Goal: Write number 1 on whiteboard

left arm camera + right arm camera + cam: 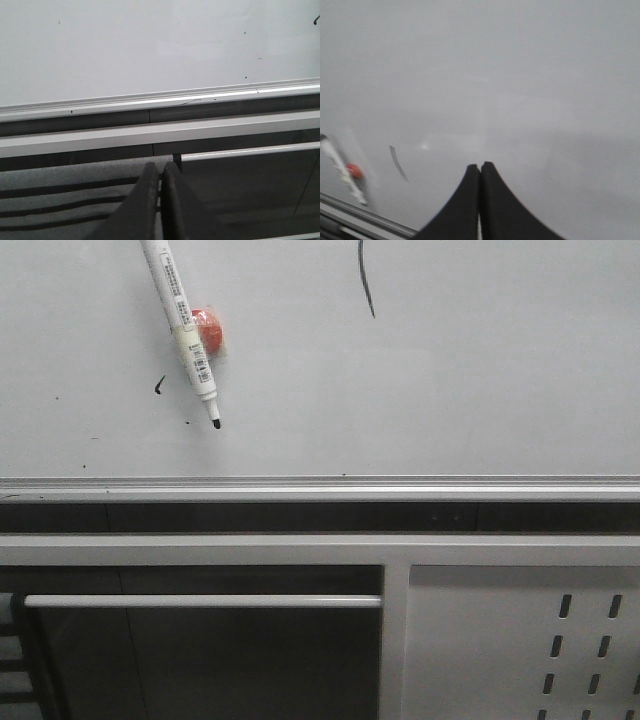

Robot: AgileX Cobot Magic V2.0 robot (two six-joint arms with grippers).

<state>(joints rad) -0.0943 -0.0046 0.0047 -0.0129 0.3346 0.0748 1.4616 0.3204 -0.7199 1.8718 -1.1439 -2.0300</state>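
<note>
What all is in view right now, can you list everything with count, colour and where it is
whiteboard: one, glossy white with a silver frame edge, fills the upper half of the front view.
number 1: one thin black near-vertical stroke, on the board, upper middle, running out of the top of the view.
marker: one, white body with a black tip, uncapped, lying on the board at upper left, tip pointing toward the frame edge.
red object: one, red-orange, small, right beside the marker; too unclear to name.
black tick mark: one, on the board left of the marker tip.
slotted panel: one, white metal, lower right.
left gripper: one, black, shut, empty, below the board's frame.
right gripper: one, black, shut, empty, over the board.
</note>
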